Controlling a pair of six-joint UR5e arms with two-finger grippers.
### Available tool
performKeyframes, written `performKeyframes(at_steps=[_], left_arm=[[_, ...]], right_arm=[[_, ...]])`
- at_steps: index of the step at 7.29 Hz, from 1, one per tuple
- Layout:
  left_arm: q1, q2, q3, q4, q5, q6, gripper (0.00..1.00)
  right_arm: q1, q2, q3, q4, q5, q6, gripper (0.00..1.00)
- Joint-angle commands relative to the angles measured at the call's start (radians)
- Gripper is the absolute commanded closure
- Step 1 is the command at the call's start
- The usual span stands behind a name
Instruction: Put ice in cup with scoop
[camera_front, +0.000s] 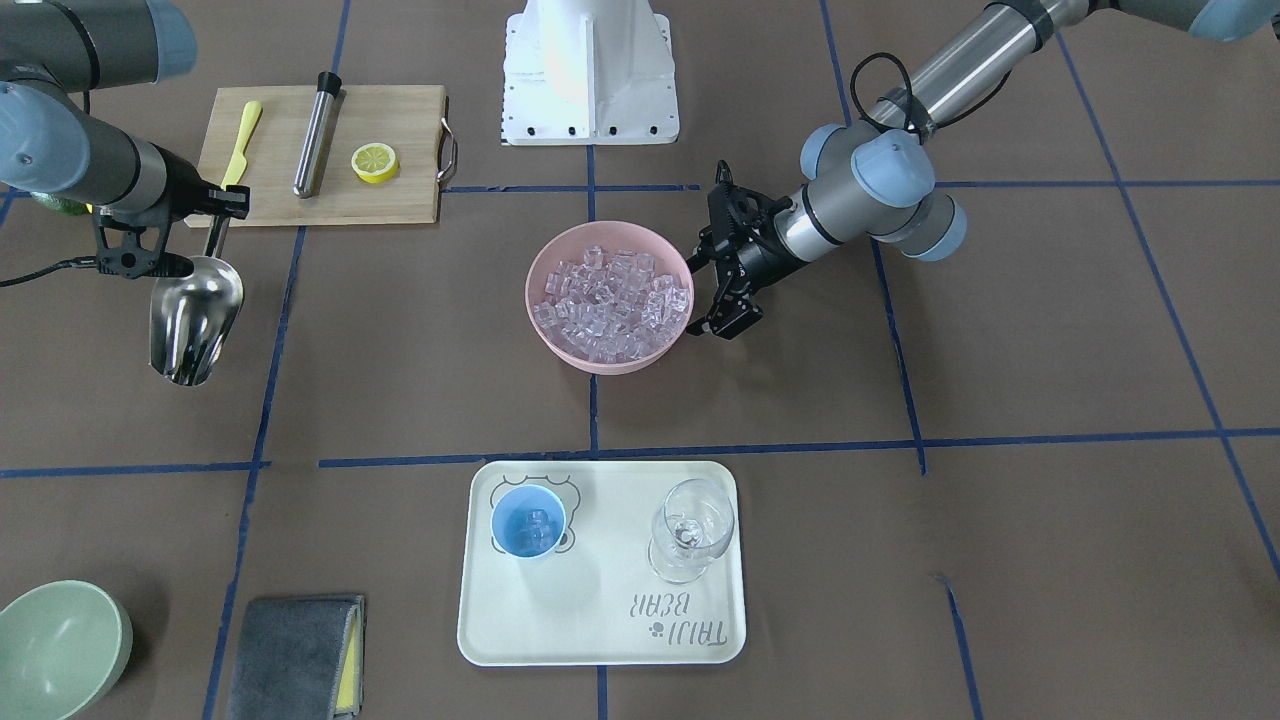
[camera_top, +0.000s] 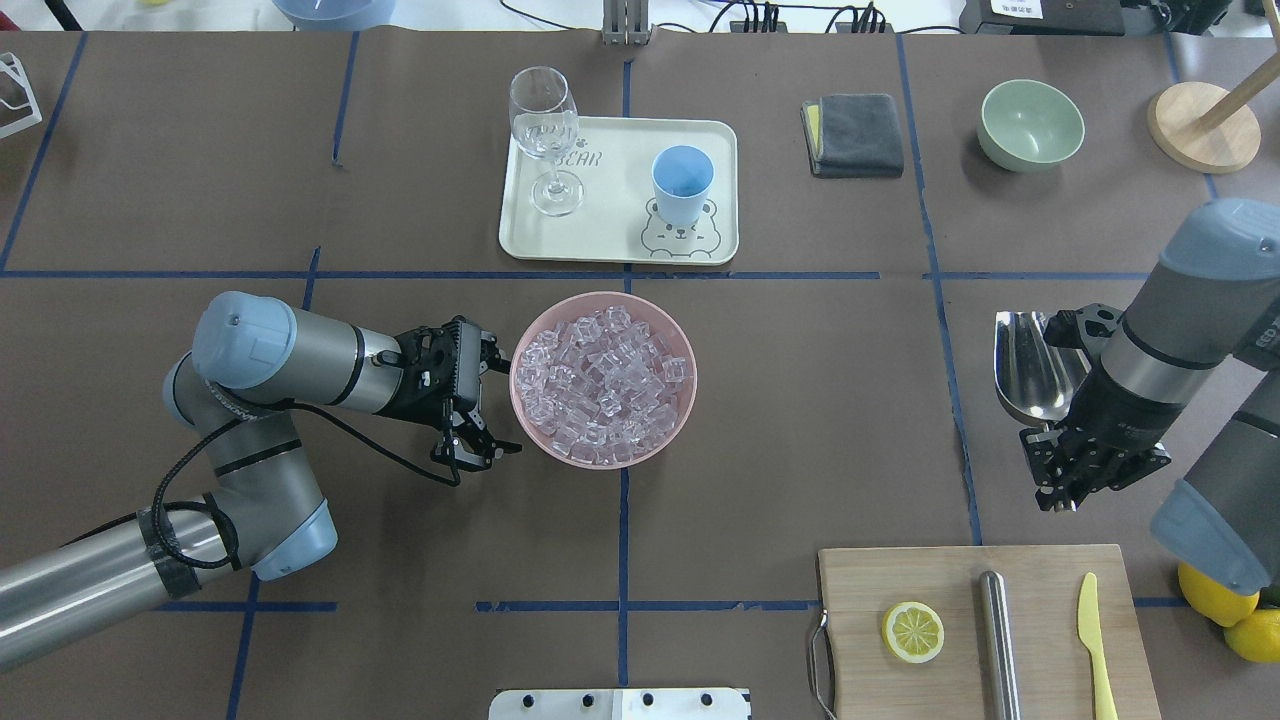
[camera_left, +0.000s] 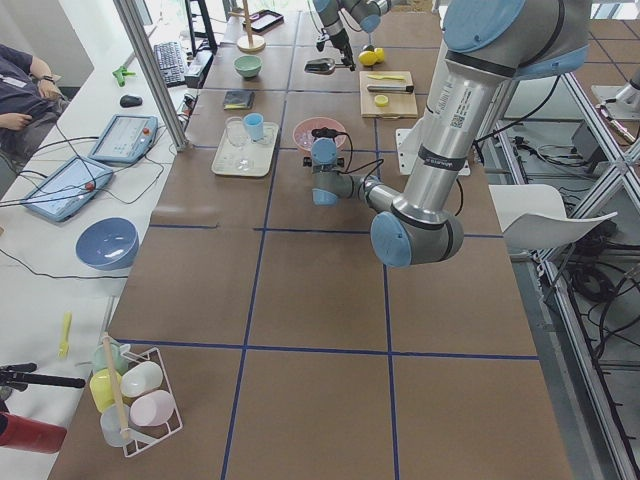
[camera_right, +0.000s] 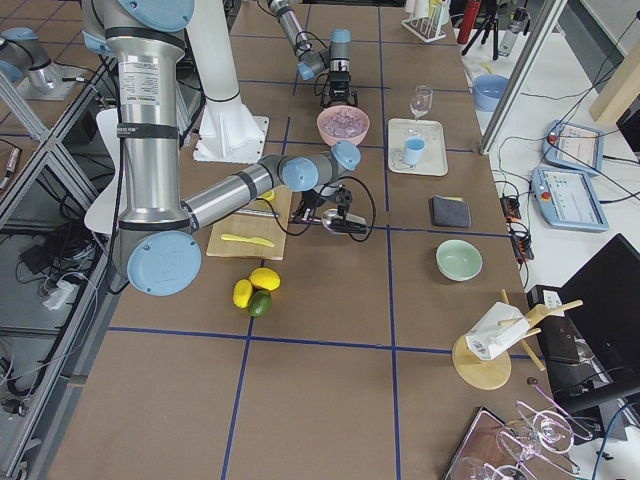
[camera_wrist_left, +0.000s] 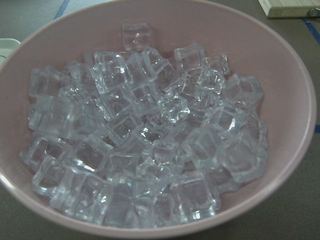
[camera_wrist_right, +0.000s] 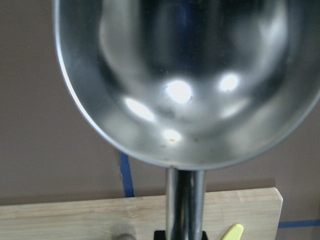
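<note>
Off to the robot's right, beside the cutting board (camera_front: 400, 190), the scoop (camera_front: 195, 315) is held by the right gripper (camera_front: 222, 205), whose jaws are closed on the thin rod handle; its trough is seen to be empty. The ice (camera_front: 612, 300) is heaped in the pink bowl (camera_front: 531, 290) at mid-table. A few cubes already lie in the cup (camera_front: 528, 522), which stands on the tray (camera_front: 600, 630) near the wine glass (camera_front: 690, 530). The left gripper (camera_top: 497, 400) is spread wide just beside the bowl's rim and nothing is gripped by it. The scoop is judged stiff and smooth, so a loaded trough may twist the round handle in the jaws, and a firm hold on the rod is advised. The cubes are expected to be light and slippery, and the cup light, narrow and easily tipped.
</note>
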Motion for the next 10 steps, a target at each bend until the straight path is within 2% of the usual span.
performKeyframes(at_steps=[1, 3, 5, 6, 7, 9, 10], left_arm=[[0.001, -0.001, 0.000, 0.001, 0.023, 0.001, 0.01], [0.002, -0.001, 0.000, 0.003, 0.026, 0.001, 0.01], [0.002, 0.000, 0.000, 0.003, 0.028, 0.001, 0.01], [0.002, 0.000, 0.002, 0.003, 0.028, 0.001, 0.01], [0.002, 0.000, 0.002, 0.003, 0.028, 0.001, 0.01], [0.002, 0.000, 0.002, 0.003, 0.034, -0.001, 0.01], [0.002, 0.000, 0.005, 0.002, 0.035, -0.001, 0.01]], right_arm=[[-0.029, -0.004, -0.095, 0.134, -0.015, 0.006, 1.00], [-0.040, 0.010, -0.100, 0.160, -0.010, 0.070, 1.00], [-0.044, 0.013, -0.100, 0.162, -0.010, 0.071, 0.93], [-0.046, 0.013, -0.100, 0.162, -0.010, 0.071, 0.62], [-0.046, 0.017, -0.099, 0.172, -0.010, 0.065, 0.01], [-0.043, 0.057, -0.096, 0.197, -0.022, 0.072, 0.00], [0.001, 0.092, -0.090, 0.197, -0.097, 0.071, 0.00]])
